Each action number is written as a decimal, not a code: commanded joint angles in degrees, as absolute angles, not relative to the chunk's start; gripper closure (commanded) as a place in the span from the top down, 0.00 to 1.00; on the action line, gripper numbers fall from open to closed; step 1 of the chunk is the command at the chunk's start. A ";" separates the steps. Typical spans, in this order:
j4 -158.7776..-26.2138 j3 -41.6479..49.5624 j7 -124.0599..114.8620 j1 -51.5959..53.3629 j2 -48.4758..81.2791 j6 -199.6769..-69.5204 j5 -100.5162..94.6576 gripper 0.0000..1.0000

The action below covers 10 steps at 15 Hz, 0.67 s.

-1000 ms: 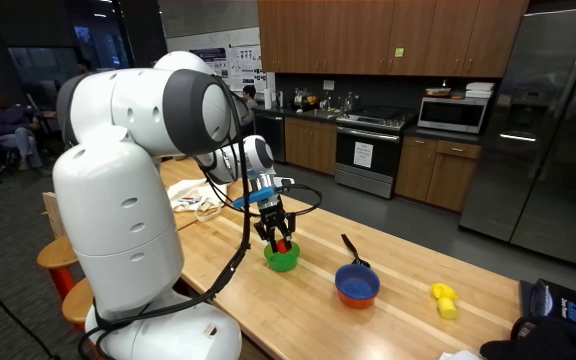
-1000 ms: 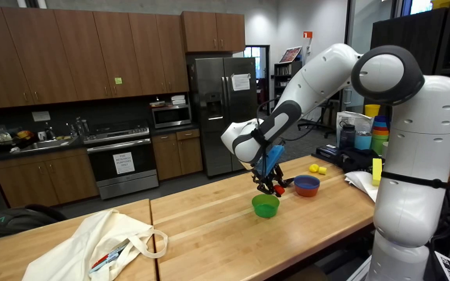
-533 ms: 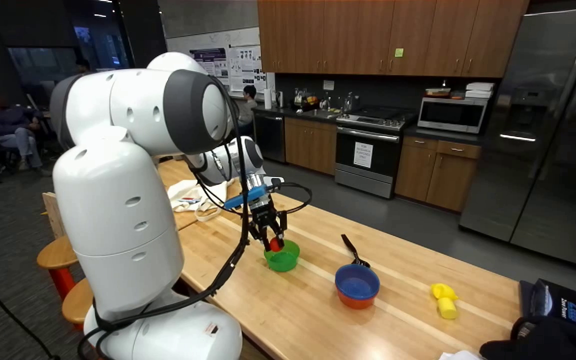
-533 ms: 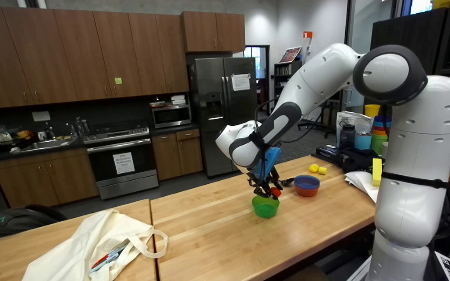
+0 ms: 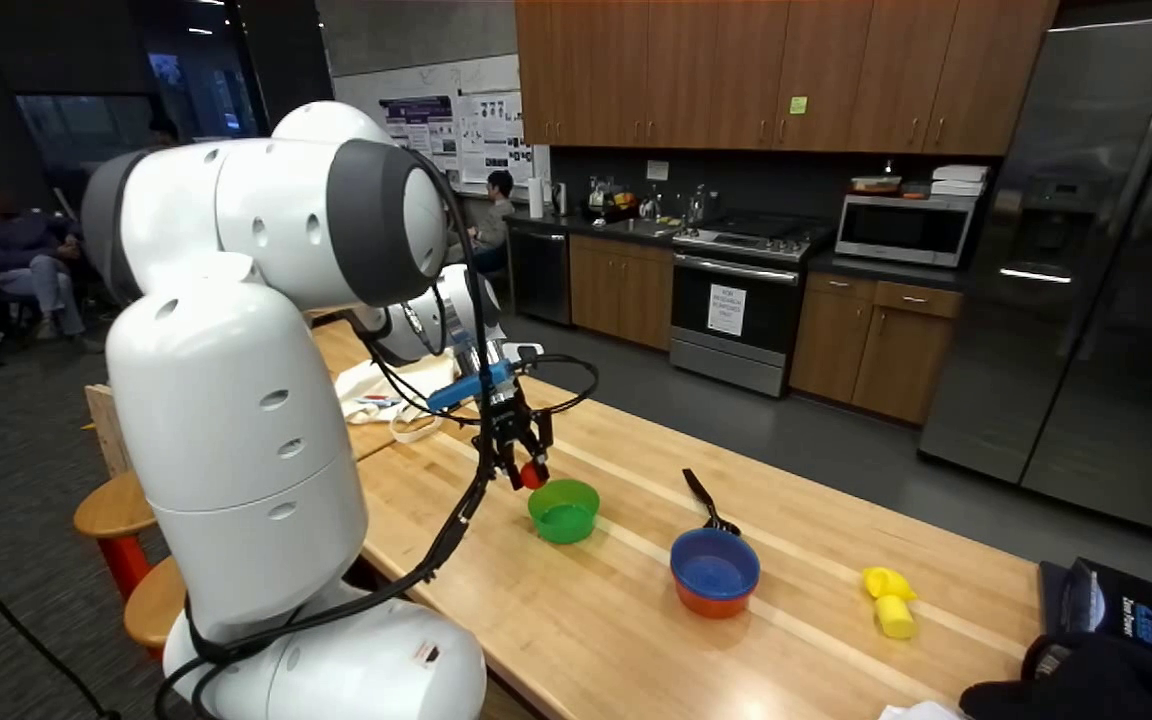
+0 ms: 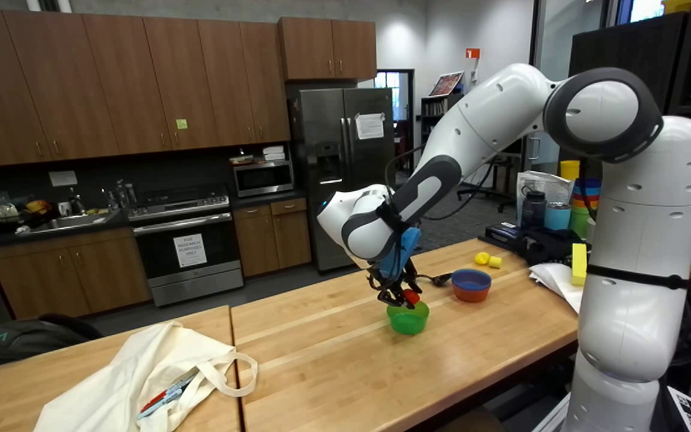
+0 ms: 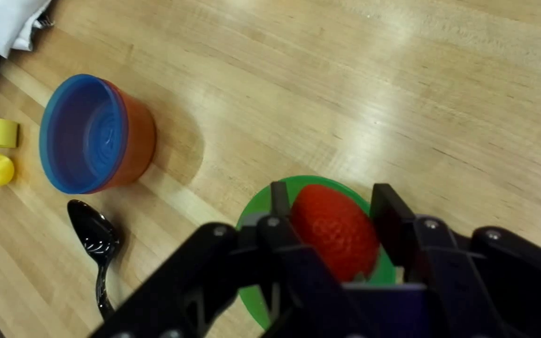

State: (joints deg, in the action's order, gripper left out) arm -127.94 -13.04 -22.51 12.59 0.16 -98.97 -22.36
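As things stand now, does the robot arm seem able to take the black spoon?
Probably not: the tool is closed on the red object, so its grip is taken. Otherwise the way looks fairly free, though nested bowls stand close beside the black spoon.

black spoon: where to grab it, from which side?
I'd grip the black spoon mid-handle, from above, jaws closing across it. It lies on the table, handle narrow and pointing away from the nested blue bowl and orange bowl, which sit close to its head. The gripper would likely need to release the red object first.
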 commanded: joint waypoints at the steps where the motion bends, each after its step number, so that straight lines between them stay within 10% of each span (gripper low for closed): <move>1: -127.97 -13.32 -22.61 13.06 -0.30 -99.34 -22.62 0.22; 10: -127.29 -13.42 -23.33 13.26 0.91 -99.95 -23.19 0.22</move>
